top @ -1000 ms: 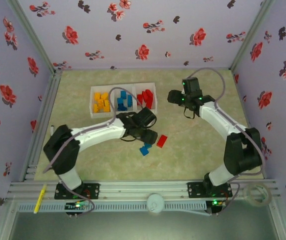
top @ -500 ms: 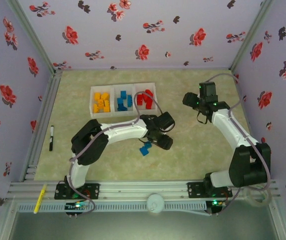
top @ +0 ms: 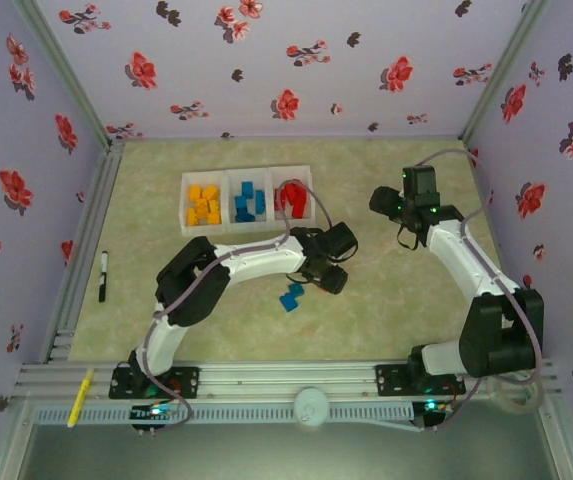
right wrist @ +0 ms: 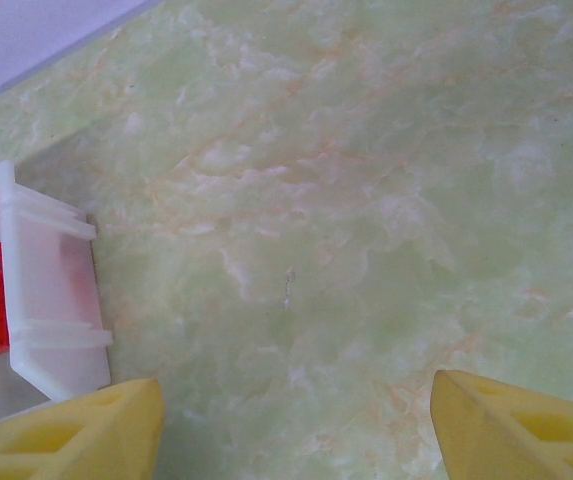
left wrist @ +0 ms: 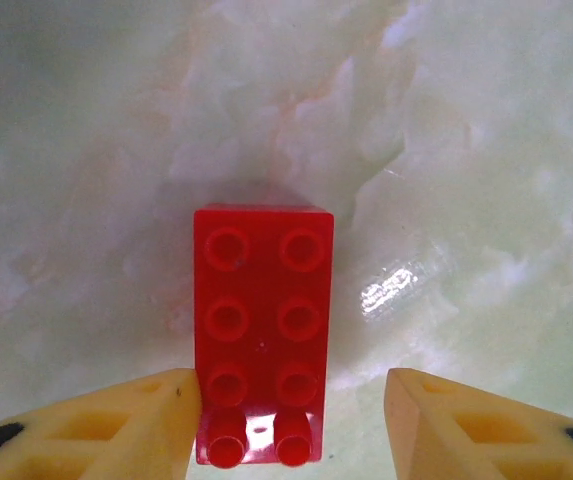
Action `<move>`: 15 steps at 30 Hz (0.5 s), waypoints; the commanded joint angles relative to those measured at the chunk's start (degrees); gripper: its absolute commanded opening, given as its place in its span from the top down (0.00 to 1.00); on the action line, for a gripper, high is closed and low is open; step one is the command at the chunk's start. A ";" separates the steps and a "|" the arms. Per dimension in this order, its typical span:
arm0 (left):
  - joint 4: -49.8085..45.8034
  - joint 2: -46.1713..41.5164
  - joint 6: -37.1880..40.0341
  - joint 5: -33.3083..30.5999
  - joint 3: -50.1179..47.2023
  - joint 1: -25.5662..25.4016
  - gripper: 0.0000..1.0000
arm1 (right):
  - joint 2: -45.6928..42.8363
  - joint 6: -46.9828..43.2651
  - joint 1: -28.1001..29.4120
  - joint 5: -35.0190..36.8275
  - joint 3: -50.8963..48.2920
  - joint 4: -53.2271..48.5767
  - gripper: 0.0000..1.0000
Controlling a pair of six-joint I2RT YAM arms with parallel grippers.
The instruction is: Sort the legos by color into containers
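A: Green marbled worktop. Where's your red lego?
B: Flat on it, inside your left pincer, jaws parted, one finger touching it. Your right pincer gapes wide beside the containers.

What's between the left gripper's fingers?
In the left wrist view, a red lego lies flat on the table between the fingers of the left gripper, against one, a gap to the other.

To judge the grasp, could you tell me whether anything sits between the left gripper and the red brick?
Nothing visible does. The red brick lies on the bare table between the left gripper fingers, one at its side, the other apart.
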 commanded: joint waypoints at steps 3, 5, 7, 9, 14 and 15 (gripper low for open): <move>-1.72 2.78 0.30 -3.49 0.69 -0.35 0.38 | -2.01 -0.14 -0.45 -0.45 -0.80 -1.10 0.29; -1.58 3.27 0.53 -3.43 1.06 -0.34 0.37 | -1.97 -0.16 -0.52 -0.45 -0.78 -1.04 0.29; -1.67 3.81 0.75 -3.50 1.61 -0.36 0.37 | -2.12 -0.15 -0.54 -0.46 -0.74 -1.07 0.29; -1.46 4.23 0.84 -3.60 1.88 -0.36 0.39 | -2.25 -0.14 -0.60 -0.45 -0.87 -1.05 0.29; -0.49 5.04 0.88 -3.77 2.60 -0.36 0.43 | -2.42 -0.14 -0.54 -0.45 -0.96 -1.19 0.29; -0.37 5.23 1.00 -3.75 2.89 -0.36 0.45 | -2.42 -0.17 -0.56 -0.45 -0.96 -1.25 0.29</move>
